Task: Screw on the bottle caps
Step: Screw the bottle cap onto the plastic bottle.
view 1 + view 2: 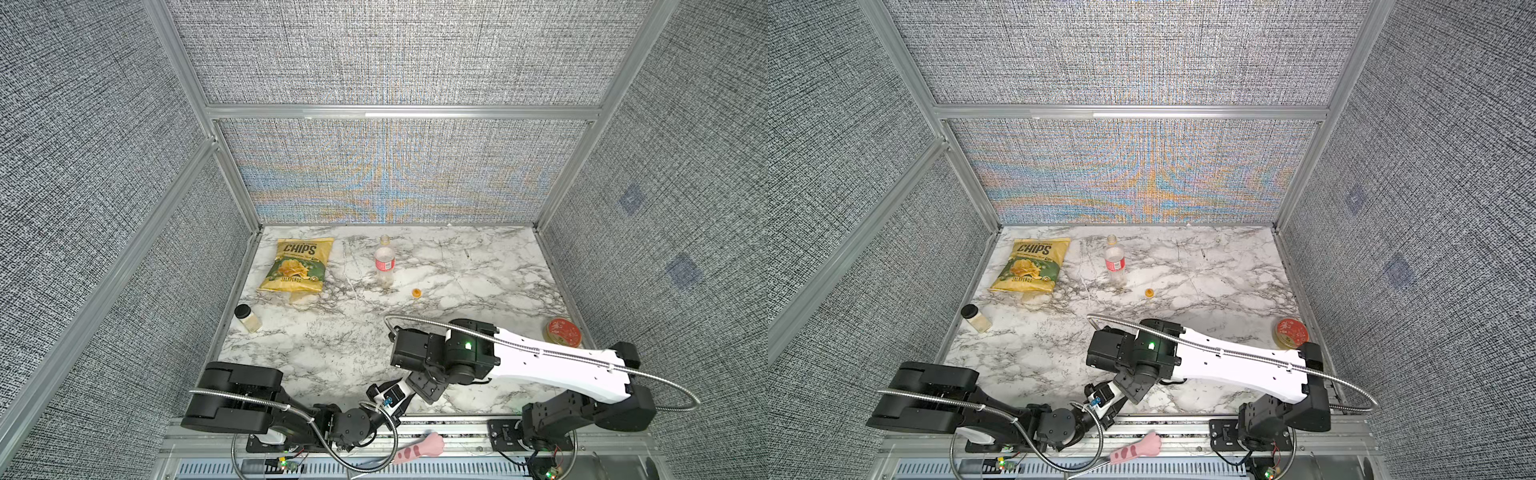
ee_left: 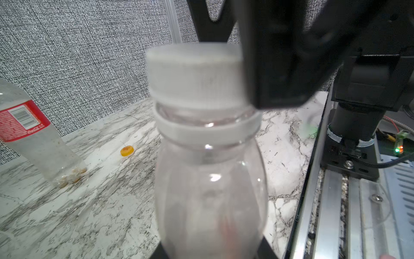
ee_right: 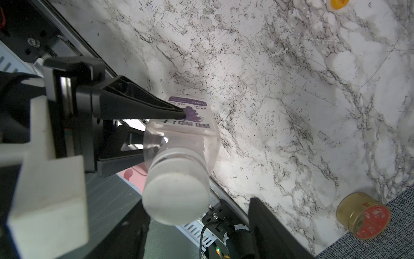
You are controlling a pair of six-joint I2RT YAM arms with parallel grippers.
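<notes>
A white marble-look table (image 1: 478, 266) is sitting inside a booth of grey woven wall panels (image 1: 374, 54). A yellow bag of jalapeño chips (image 1: 297, 266) is lying flat near the far left corner. A small jar (image 1: 248, 318) with a black lid is sitting by the left edge, apart from the bag. A round gold tin (image 1: 564, 332) with a red lid is resting at the right edge. Beyond the near edge, a pink object (image 1: 419, 453), possibly a paw-shaped toy, is lying.

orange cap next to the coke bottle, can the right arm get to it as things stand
Probably yes. The orange cap lies alone on the table, with nothing between it and the right arm. Its fingers stand open around the white cap, so they must lift clear first.
</notes>
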